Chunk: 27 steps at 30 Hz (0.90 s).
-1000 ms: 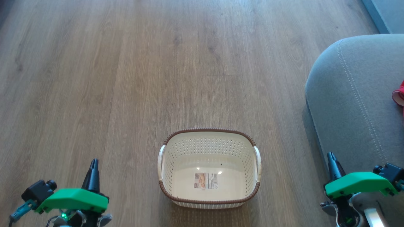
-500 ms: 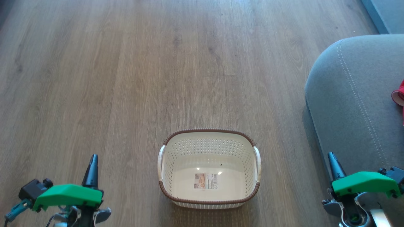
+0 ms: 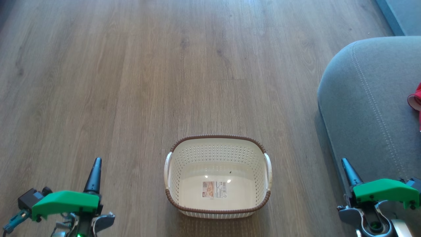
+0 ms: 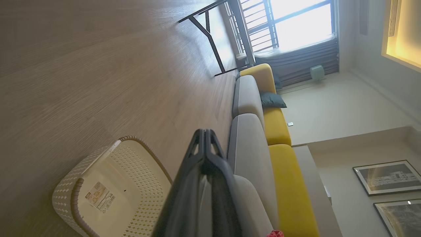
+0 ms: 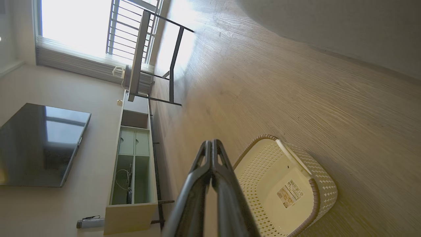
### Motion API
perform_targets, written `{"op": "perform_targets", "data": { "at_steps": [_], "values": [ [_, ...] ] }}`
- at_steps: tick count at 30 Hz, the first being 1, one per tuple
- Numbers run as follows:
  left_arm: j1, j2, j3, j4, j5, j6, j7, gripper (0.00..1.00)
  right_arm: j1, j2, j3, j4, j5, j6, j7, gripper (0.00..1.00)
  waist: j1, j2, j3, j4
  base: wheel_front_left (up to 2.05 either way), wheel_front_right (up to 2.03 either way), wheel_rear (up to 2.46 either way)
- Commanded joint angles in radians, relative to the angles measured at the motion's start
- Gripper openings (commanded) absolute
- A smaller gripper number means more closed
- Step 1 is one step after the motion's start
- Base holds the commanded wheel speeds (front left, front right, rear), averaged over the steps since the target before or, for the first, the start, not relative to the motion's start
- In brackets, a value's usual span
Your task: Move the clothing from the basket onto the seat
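Note:
The cream perforated basket with a brown rim stands on the wood floor, holding nothing but its base sticker; it also appears in the wrist views as the basket and the basket. The grey seat fills the right side, with a scrap of red clothing lying on it at the frame edge; red clothing also peeks in beside the seat. My left gripper is shut at lower left, and my right gripper is shut by the seat's front edge. Both hold nothing.
Wood floor stretches ahead of the basket. A yellow sofa back runs behind the grey cushions. A black-framed table, a low cabinet and a wall screen stand across the room.
Both arms have barely shifted from their places. The basket, seat and clothing have not moved.

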<state>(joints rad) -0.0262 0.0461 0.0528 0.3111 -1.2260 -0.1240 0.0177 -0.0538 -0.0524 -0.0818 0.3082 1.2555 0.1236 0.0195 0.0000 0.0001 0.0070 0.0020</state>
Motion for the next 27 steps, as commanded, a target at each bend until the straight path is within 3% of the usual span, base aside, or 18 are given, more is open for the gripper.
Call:
{"op": "perform_targets", "data": {
  "at_steps": [1,27],
  "values": [
    [-0.059,0.004,0.035,-0.037,-0.029,-0.005,0.009,0.00,-0.049,-0.003,0.007,-0.040,0.027,0.005,0.010,0.00,0.0000,-0.0001,0.000,0.000,0.00,0.00,0.00],
    [-0.080,0.004,0.059,-0.063,-0.354,-0.007,0.089,0.00,-0.054,0.002,-0.030,-0.062,0.327,0.007,0.088,0.00,0.0000,-0.0001,-0.004,-0.002,0.00,0.00,0.00]
  ]
}}
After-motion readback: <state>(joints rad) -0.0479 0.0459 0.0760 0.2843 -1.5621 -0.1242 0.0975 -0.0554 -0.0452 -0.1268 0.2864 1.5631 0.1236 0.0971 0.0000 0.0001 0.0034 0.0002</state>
